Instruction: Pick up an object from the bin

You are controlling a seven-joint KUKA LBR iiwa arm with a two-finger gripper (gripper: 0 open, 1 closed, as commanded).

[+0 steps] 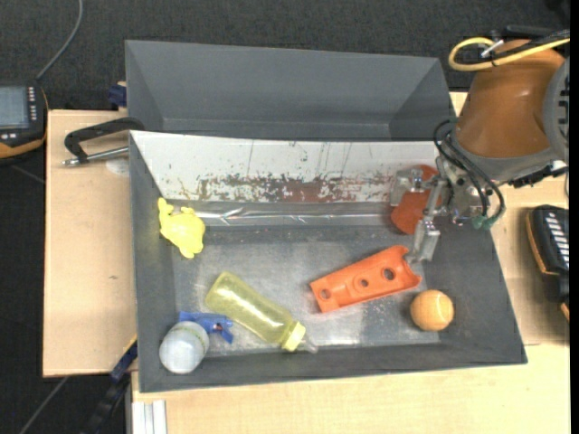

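Note:
My gripper (422,244) hangs at the right side of the bin, its tip just above the right end of a flat orange block (365,280) with three holes, which lies slanted on the bin floor. Whether it touches the block I cannot tell. An orange ball (431,310) rests a little in front of the gripper, near the right wall. A red-orange thing (406,212) sits right behind the gripper against the back wall, partly hidden by it.
A pale yellow bottle (252,310) lies left of the block. A white-and-blue thing (185,346) is in the front left corner. A yellow toy (182,228) sits at the back left. The arm's orange cover and cables hang over the right rim.

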